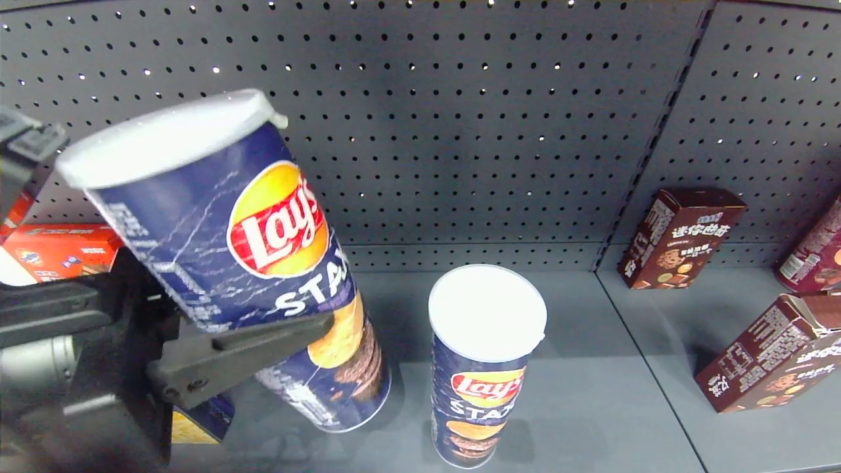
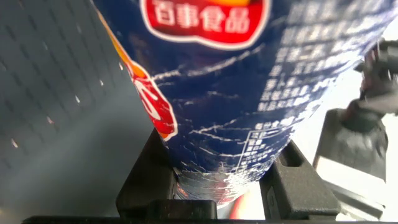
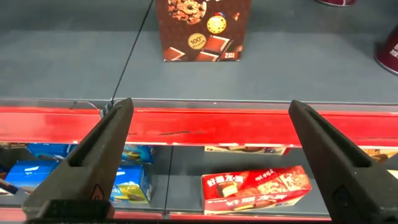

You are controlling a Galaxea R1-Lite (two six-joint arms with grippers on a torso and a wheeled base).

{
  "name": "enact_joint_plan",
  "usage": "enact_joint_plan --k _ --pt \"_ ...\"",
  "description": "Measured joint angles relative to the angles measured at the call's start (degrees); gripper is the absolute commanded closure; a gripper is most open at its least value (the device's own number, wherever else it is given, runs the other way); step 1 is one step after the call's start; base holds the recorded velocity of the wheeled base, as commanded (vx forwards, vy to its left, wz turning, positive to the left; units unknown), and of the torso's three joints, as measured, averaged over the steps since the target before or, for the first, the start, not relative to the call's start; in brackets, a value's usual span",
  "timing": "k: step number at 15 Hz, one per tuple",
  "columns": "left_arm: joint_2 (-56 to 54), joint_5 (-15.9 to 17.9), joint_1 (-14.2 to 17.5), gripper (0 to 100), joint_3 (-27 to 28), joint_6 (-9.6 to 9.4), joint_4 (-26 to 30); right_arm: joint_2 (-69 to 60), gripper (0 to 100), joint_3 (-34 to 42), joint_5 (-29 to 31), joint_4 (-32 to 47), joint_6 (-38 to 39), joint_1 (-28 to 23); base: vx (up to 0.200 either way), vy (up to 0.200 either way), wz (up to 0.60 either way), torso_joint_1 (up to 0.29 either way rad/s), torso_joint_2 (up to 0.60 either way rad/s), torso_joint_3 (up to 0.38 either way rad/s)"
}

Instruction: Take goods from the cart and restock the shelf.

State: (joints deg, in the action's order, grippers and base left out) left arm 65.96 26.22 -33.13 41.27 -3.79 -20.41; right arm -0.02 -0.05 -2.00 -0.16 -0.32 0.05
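1. Gripping the chip can (image 1: pixel 217 217) across its lower half, your left tool (image 2: pixel 217 190) has one finger clamped on each side of the tube. The can leans over the shelf (image 1: pixel 591 407) with its lid end tipped toward the camera. I cannot tell whether its base touches the shelf floor.
2. Treat the can as light and fairly stiff. It looks like a thin-walled cardboard tube, so a hard squeeze would likely dent it and crush the chips inside.
3. Expect the glossy printed wrap to be slippery. A tilted can may pivot between the fingers, so keep the hold on the cylindrical body near mid-height.
4. Stay off the white plastic lid (image 1: pixel 164 138). It is probably a soft snap-on cap that would pop off or flex.
5. Mind the second can (image 1: pixel 483 368) standing upright just beside the held one. Tall and narrow, it would topple easily if nudged.
6. Note that your right tool (image 3: pixel 210 109) is spread wide with nothing in it. It sits in front of a red-edged shelf that carries a brown box (image 3: pixel 202 28).
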Motion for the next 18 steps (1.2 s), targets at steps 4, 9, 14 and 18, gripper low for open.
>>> enact_joint_plan --k 4,9,14,18 --pt "6.33 0.35 1.02 100 8.34 -0.01 0.13 0.0 0 0.05 0.01 0.0 -0.01 0.0 0.0 0.0 0.0 0.0 0.0 0.0" --pt "12.04 0.88 3.04 100 11.19 -1.6 0.44 0.0 0 0.0 0.0 0.0 0.0 -0.02 0.0 0.0 0.0 0.0 0.0 0.0" --pt "17.75 0.88 2.68 100 14.3 -3.71 0.62 0.0 0 0.0 0.01 0.0 -0.01 0.0 0.0 0.0 0.0 0.0 0.0 0.0" --pt "23.92 0.87 4.5 100 18.27 -6.03 0.6 0.0 0 0.05 0.01 0.0 -0.01 0.05 0.0 0.0 0.0 0.0 0.0 0.0"
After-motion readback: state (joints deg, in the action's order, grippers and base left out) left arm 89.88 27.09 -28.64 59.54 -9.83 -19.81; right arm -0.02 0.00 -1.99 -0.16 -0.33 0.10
